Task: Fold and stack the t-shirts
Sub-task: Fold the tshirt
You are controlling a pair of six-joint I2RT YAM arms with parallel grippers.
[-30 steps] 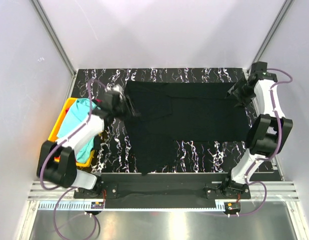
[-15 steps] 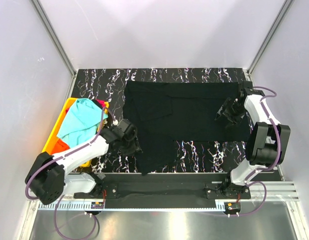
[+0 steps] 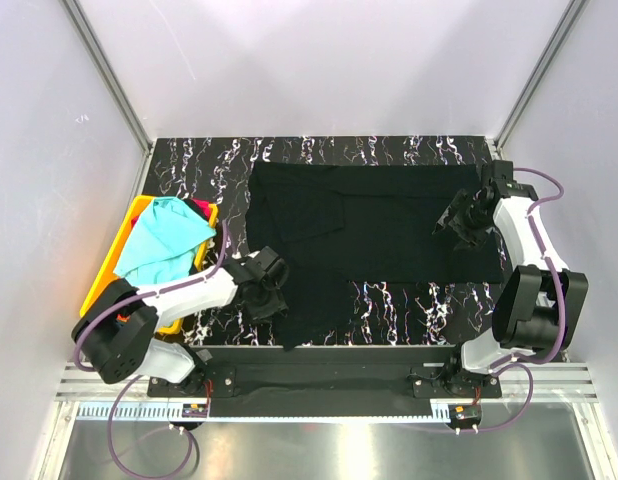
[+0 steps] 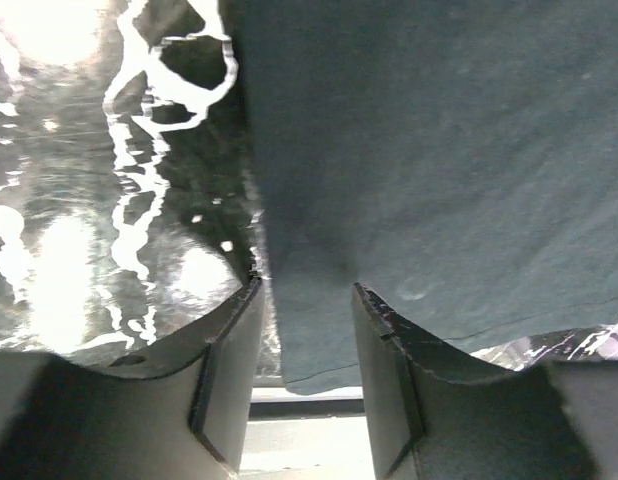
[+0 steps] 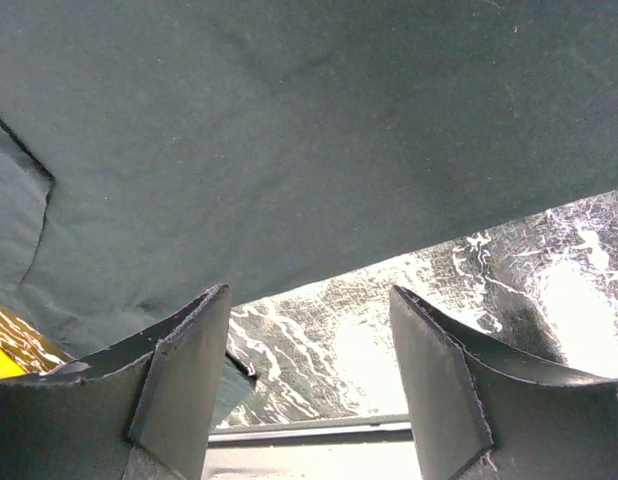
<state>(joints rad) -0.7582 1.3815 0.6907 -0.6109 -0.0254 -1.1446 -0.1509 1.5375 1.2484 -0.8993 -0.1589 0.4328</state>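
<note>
Top view: a black t-shirt [image 3: 374, 225] is seen spread flat across a dark marbled table [image 3: 204, 160], with one flap reaching toward the near edge. A yellow bin [image 3: 96, 288] stands at the table's left side. In it a turquoise t-shirt [image 3: 164, 245] is heaped, and a scrap of red cloth [image 3: 200, 209] shows at the far corner. The left gripper [image 3: 269, 292] is set low at the black shirt's near left edge. The right gripper [image 3: 459, 225] is held over the shirt's right part.

Left wrist view: what the overhead view hides is shown here. The jaws are parted, and the shirt's edge lies loose between the two fingers [image 4: 229, 350]. Nothing is pinched.

Right wrist view: the jaws are spread wide, with only bare table between the fingers [image 5: 184, 370]. The shirt's hem lies just beyond the fingertips and nothing is held. A sliver of the yellow bin is caught at the lower left corner.
</note>
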